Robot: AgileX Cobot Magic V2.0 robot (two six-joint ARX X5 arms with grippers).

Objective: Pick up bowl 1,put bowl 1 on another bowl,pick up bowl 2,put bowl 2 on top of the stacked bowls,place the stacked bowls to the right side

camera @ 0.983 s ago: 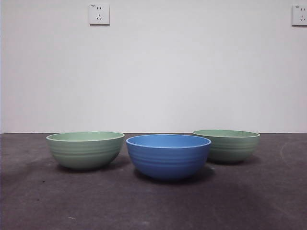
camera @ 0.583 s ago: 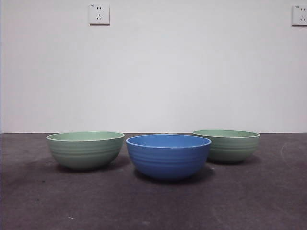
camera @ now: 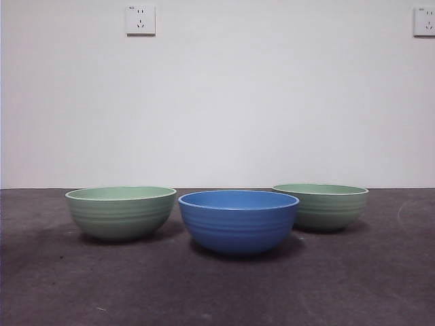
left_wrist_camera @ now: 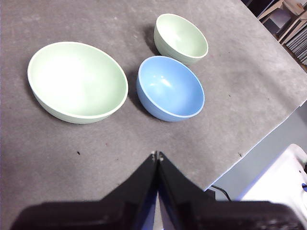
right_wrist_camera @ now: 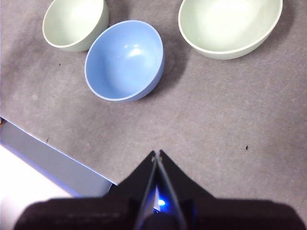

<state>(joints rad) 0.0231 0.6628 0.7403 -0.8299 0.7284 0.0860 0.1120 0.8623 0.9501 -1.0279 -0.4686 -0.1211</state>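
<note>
The blue ribbed bowl (camera: 238, 221) stands upright in the middle of the dark mat, nearest the front camera. One sage-green bowl (camera: 121, 212) sits to its left and a second sage-green bowl (camera: 321, 206) stands behind it to the right. All three are apart and empty. My left gripper (left_wrist_camera: 157, 155) is shut, hovering high above the mat short of the blue bowl (left_wrist_camera: 171, 94) and the near green bowl (left_wrist_camera: 77, 81). My right gripper (right_wrist_camera: 156, 153) is also shut, raised above bare mat, with the blue bowl (right_wrist_camera: 124, 60) and a green bowl (right_wrist_camera: 230, 25) beyond it. Neither arm shows in the front view.
A white wall with two sockets (camera: 140, 20) rises behind the table. The mat's edge (left_wrist_camera: 268, 134) drops off past the bowls in the left wrist view. A pale ledge (right_wrist_camera: 43, 158) borders the mat in the right wrist view.
</note>
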